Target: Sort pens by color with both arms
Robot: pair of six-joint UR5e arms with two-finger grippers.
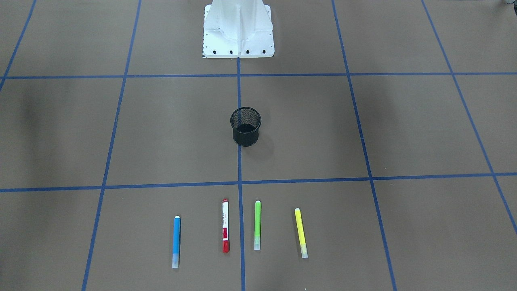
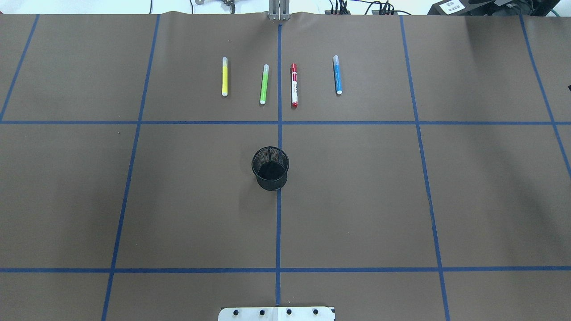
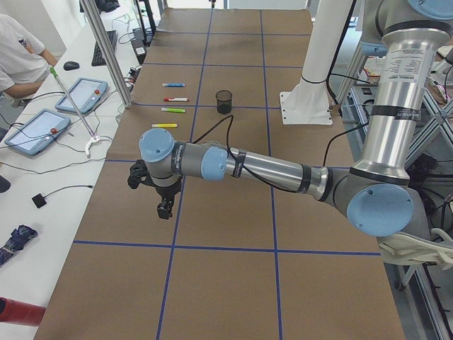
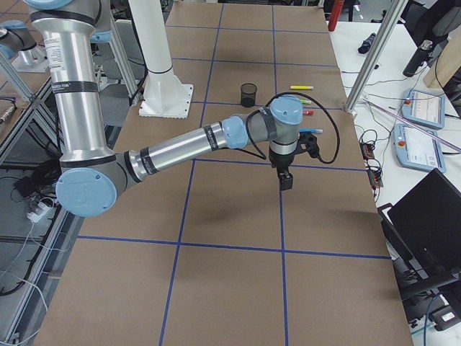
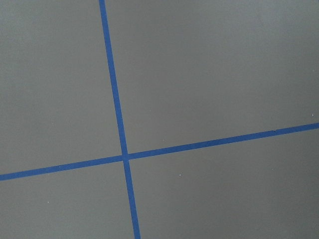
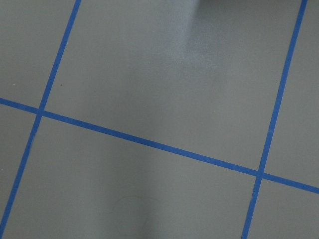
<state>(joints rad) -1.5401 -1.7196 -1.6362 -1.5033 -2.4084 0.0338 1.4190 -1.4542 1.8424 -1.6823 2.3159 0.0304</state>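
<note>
Four pens lie side by side in a row at the table's far edge: yellow (image 2: 225,76), light green (image 2: 264,84), red with a white label (image 2: 294,84) and blue (image 2: 337,75). Nothing is touching them. Both arms show only in the side views. The left gripper (image 3: 164,209) hangs above the table's left end, well away from the pens. Over the right end the right gripper (image 4: 286,182) points down. I cannot tell whether either one is open or shut. The wrist views hold only brown table and blue tape.
A black wire-mesh cup (image 2: 270,168) stands upright at the table's centre line, between the pens and the white pedestal base (image 2: 276,314). Blue tape lines divide the brown table. A person sits at a side desk (image 3: 18,53) with tablets; a laptop (image 4: 425,216) is beyond the right end.
</note>
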